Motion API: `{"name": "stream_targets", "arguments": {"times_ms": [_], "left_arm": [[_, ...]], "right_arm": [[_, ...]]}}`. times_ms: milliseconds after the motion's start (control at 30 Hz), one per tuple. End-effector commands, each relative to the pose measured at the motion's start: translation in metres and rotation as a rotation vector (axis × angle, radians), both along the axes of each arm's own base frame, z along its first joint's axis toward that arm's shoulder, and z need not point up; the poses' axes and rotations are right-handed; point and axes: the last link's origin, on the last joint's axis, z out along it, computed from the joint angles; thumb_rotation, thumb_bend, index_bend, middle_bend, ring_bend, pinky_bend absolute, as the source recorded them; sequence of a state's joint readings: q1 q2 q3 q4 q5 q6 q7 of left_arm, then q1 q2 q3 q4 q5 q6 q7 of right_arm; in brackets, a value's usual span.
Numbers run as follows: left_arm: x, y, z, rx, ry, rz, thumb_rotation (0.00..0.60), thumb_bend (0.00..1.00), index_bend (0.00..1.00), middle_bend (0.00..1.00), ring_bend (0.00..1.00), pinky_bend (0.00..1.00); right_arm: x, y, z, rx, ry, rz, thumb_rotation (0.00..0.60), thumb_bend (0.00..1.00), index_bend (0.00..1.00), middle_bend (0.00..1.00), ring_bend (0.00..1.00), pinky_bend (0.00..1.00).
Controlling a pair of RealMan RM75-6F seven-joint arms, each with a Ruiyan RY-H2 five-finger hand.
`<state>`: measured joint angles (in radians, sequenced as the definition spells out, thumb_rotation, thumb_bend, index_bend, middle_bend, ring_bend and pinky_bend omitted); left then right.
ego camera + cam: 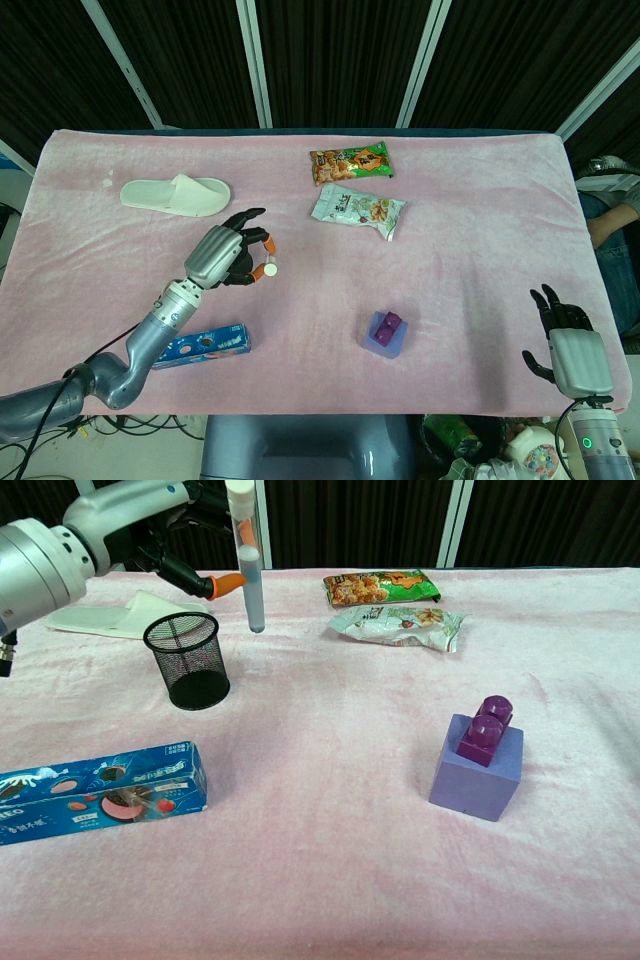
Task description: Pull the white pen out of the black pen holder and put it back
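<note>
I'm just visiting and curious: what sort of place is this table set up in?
Probably a robot test lab: a table under a pink cloth holds unrelated props, like a slipper, snack bags and a mesh pen holder, before dark curtains.

The head view looks steeply down from high above the near edge, taking in the whole pink table cloth (480,190). The chest view sits low and close, facing across it toward the dark backdrop. Both share the purple block (385,333) (480,762), snack bags and blue box (205,346) (100,791).
</note>
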<state>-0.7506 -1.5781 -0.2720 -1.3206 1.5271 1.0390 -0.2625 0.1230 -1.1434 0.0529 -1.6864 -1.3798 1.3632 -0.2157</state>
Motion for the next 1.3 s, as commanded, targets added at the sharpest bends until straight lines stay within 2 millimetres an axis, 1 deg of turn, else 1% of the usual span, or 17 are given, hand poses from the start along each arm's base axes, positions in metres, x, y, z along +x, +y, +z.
{"name": "stream_targets", "arguments": {"times_ms": [33, 233, 333, 433, 500, 600, 667, 733, 833, 900, 933, 1000, 1200, 1300], "left_arm": [[0.008, -0.001, -0.012, 0.027, -0.002, -0.041, 0.600, 0.46, 0.62, 0.46, 0.08, 0.17], [0.022, -0.006, -0.009, -0.098, -0.187, 0.037, 0.600, 0.46, 0.62, 0.46, 0.08, 0.17], [0.034, -0.012, 0.000, -0.239, -0.372, 0.121, 0.600, 0.46, 0.62, 0.46, 0.08, 0.17], [0.048, -0.020, 0.020, -0.449, -0.614, 0.233, 0.600, 0.46, 0.62, 0.46, 0.08, 0.17], [0.058, -0.025, 0.038, -0.608, -0.777, 0.300, 0.600, 0.46, 0.62, 0.47, 0.08, 0.17], [0.064, -0.029, 0.070, -0.756, -0.926, 0.345, 0.600, 0.46, 0.62, 0.47, 0.08, 0.17], [0.064, -0.027, 0.082, -0.787, -0.957, 0.346, 0.600, 0.46, 0.62, 0.47, 0.08, 0.17], [0.058, -0.024, 0.090, -0.764, -0.936, 0.323, 0.600, 0.46, 0.62, 0.47, 0.08, 0.17], [0.049, -0.020, 0.091, -0.683, -0.845, 0.279, 0.600, 0.46, 0.62, 0.47, 0.08, 0.18], [0.039, -0.015, 0.084, -0.574, -0.714, 0.235, 0.600, 0.46, 0.62, 0.47, 0.08, 0.18], [0.032, -0.012, 0.078, -0.493, -0.617, 0.206, 0.600, 0.46, 0.62, 0.47, 0.08, 0.19], [0.024, -0.009, 0.066, -0.358, -0.480, 0.157, 0.600, 0.46, 0.62, 0.47, 0.08, 0.19], [0.014, -0.001, 0.038, -0.156, -0.292, 0.120, 0.600, 0.46, 0.62, 0.47, 0.08, 0.19], [0.011, 0.002, 0.029, -0.087, -0.200, 0.089, 0.600, 0.46, 0.62, 0.47, 0.08, 0.19]], "right_arm": [[0.000, 0.000, 0.000, -0.001, -0.001, 0.000, 0.600, 0.16, 0.01, 0.04, 0.20, 0.17], [0.000, 0.000, 0.000, 0.000, 0.001, 0.002, 0.600, 0.16, 0.01, 0.04, 0.20, 0.17], [0.000, 0.000, 0.000, -0.002, 0.003, 0.004, 0.600, 0.16, 0.01, 0.04, 0.20, 0.17], [0.000, 0.000, 0.000, -0.002, 0.004, 0.004, 0.600, 0.16, 0.01, 0.04, 0.20, 0.17], [0.000, 0.000, 0.000, 0.000, 0.009, 0.006, 0.600, 0.16, 0.01, 0.04, 0.20, 0.17], [0.000, 0.000, 0.000, 0.000, 0.013, 0.009, 0.600, 0.16, 0.01, 0.04, 0.20, 0.17], [0.001, 0.000, 0.000, -0.001, 0.016, 0.011, 0.600, 0.16, 0.01, 0.04, 0.20, 0.17], [0.001, 0.000, -0.001, 0.000, 0.016, 0.009, 0.600, 0.16, 0.01, 0.04, 0.20, 0.17], [0.001, 0.000, -0.001, 0.000, 0.017, 0.009, 0.600, 0.16, 0.01, 0.04, 0.20, 0.17], [0.001, 0.000, -0.001, 0.001, 0.015, 0.008, 0.600, 0.16, 0.01, 0.04, 0.20, 0.17], [0.001, 0.000, -0.001, 0.001, 0.016, 0.008, 0.600, 0.16, 0.01, 0.04, 0.20, 0.17], [0.001, 0.000, -0.001, 0.000, 0.015, 0.007, 0.600, 0.16, 0.01, 0.04, 0.20, 0.17], [0.000, 0.000, 0.001, -0.003, 0.013, 0.004, 0.600, 0.16, 0.01, 0.04, 0.20, 0.17], [0.000, 0.000, 0.000, -0.001, 0.011, 0.004, 0.600, 0.16, 0.01, 0.04, 0.20, 0.17]]}}
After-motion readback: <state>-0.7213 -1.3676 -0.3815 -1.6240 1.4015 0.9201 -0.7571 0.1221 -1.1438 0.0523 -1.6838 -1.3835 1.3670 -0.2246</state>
